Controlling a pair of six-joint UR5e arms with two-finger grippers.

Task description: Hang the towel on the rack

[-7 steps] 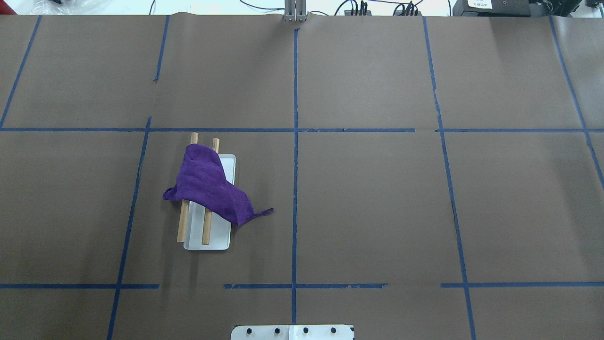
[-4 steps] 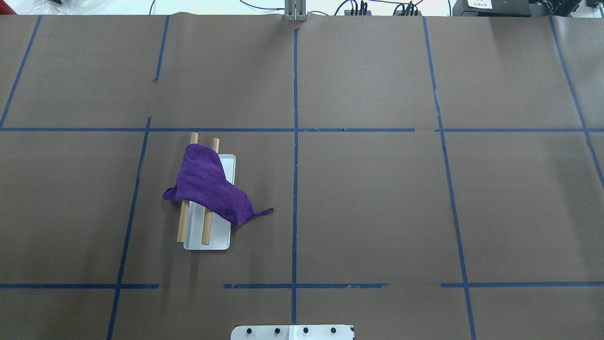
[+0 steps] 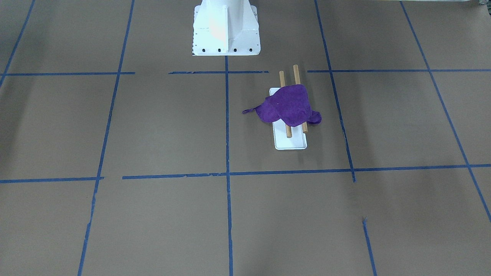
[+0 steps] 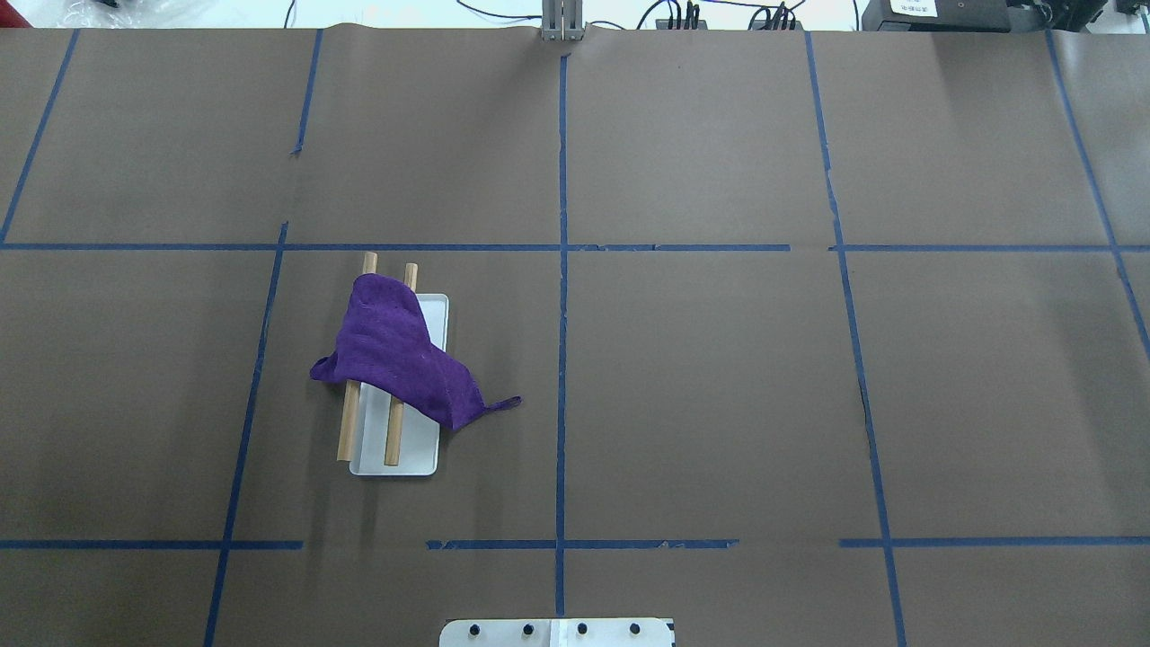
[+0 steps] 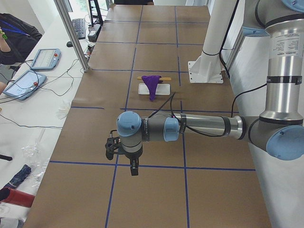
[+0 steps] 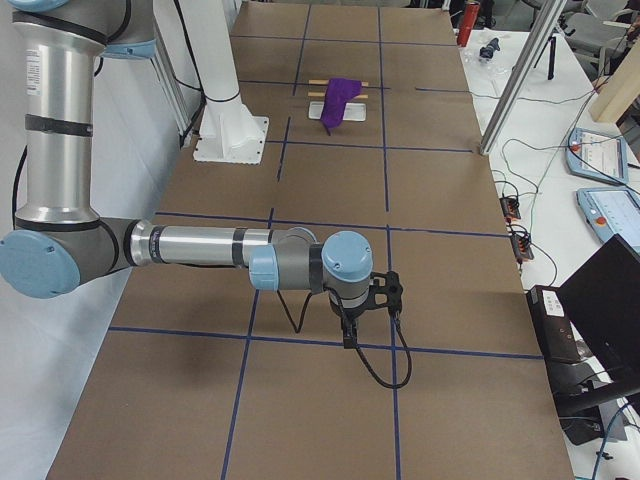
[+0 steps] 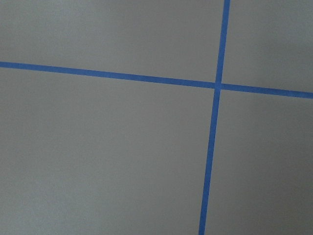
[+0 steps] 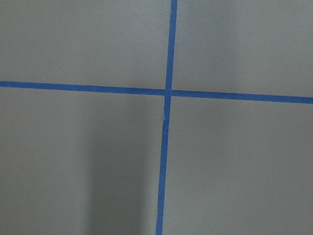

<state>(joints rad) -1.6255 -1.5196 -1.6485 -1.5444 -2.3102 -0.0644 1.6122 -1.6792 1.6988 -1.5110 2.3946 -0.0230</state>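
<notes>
Purple towel (image 4: 395, 355) reads as soft cloth, matt, with a fuzzy nap and loose folds. Under it sits the rack (image 4: 345, 431). Its dowels (image 4: 393, 440) are bare light-brown wood, smooth and without shine. The base plate (image 4: 418, 454) is white and smooth with a faint sheen, plastic by the look of it. Brown paper (image 4: 701, 377) covers the table, flat matt and lightly creased, lined with blue tape (image 4: 561, 359), matt too. The pedestal (image 3: 226, 27) is white and glossy, like painted metal. Left arm (image 5: 204, 126) and right arm (image 6: 195, 245) have silvery brushed-metal tubes. The joint caps (image 5: 129, 124) are pale blue, smooth and slightly shiny.
</notes>
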